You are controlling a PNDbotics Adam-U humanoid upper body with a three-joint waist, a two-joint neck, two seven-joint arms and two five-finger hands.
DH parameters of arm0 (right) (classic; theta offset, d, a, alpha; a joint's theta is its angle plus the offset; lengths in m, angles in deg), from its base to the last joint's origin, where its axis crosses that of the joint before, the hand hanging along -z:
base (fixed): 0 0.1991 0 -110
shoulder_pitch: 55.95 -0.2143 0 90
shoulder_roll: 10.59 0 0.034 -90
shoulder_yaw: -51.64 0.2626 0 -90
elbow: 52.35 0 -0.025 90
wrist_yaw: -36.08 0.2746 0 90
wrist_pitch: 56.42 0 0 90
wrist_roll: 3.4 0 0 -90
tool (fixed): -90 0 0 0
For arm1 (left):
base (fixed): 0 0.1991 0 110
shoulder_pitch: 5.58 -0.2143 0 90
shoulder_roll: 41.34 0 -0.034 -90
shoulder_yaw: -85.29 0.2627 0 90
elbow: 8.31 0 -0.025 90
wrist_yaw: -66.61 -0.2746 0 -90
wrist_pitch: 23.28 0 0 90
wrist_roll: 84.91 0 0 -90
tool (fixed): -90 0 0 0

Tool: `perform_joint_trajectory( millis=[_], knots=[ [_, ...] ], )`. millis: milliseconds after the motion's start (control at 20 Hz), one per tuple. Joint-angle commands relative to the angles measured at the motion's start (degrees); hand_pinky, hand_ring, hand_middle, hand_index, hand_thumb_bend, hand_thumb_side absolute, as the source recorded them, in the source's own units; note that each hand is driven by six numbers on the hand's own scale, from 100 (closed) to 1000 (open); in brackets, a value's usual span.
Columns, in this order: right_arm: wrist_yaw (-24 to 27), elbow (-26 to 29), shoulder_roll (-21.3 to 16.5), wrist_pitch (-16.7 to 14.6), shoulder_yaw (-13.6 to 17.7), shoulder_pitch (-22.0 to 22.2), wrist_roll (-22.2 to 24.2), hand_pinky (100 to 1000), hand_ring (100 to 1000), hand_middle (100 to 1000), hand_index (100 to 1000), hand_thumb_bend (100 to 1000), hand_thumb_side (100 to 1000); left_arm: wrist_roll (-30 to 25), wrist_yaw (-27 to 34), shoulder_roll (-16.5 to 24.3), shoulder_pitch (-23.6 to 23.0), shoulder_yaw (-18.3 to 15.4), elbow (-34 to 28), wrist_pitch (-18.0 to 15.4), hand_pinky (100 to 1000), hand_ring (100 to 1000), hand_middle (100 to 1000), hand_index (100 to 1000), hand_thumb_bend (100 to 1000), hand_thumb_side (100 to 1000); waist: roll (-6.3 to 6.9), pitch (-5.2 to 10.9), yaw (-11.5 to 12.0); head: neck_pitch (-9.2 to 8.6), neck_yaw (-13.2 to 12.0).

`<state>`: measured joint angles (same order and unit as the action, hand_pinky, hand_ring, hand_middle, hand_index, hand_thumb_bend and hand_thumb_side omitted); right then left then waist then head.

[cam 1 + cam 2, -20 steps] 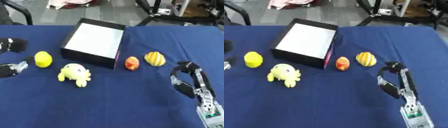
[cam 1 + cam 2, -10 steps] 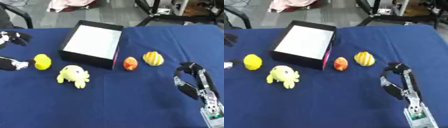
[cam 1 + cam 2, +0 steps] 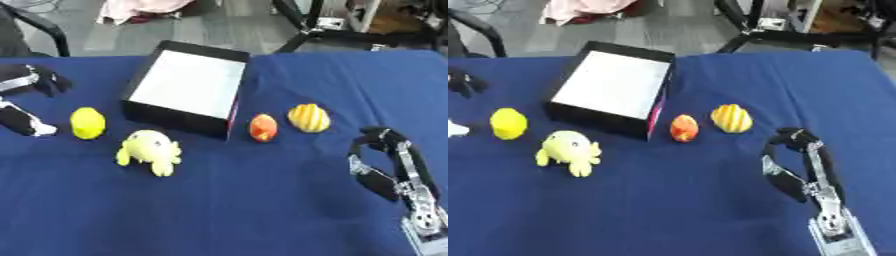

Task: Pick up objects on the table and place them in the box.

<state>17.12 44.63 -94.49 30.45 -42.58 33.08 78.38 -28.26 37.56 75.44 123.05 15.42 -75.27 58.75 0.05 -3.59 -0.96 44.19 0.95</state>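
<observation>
One box (image 3: 185, 92); one yellow lemon (image 3: 87, 122); one yellow soft toy (image 3: 149, 151); one orange-red egg-shaped thing (image 3: 262, 127); one yellow striped egg-shaped thing (image 3: 309, 117); two robot hands, left hand (image 3: 24, 102) and right hand (image 3: 387, 167)

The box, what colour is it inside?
White inside the box, with black walls; clearest in the left eye view.

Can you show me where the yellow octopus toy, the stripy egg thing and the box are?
yellow octopus toy (image 3: 149, 150), left eye view, on its round head.
stripy orange-yellow egg (image 3: 309, 117), left eye view, on its middle.
box (image 3: 171, 119), left eye view, on its black front wall.
</observation>
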Motion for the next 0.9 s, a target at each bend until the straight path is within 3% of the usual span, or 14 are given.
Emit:
perform_joint_trajectory(
  millis=[50,900],
  knots=[
    [0.0,0.9,-0.8,0.0,0.5,-0.3,-0.2,797,756,738,582,100,100,-0.9,-3.3,-0.8,2.5,-1.8,4.4,-1.7,827,732,749,884,457,214,-0.35,1.99,0.1,-0.08,0.1],
    [0.2,0.9,-0.3,-0.1,0.5,-0.3,-0.1,797,756,737,581,100,100,9.0,-20.6,-10.0,6.1,-4.3,14.1,-3.8,819,722,747,883,451,190,-0.76,1.86,0.1,-0.08,-0.3]
  ],
)
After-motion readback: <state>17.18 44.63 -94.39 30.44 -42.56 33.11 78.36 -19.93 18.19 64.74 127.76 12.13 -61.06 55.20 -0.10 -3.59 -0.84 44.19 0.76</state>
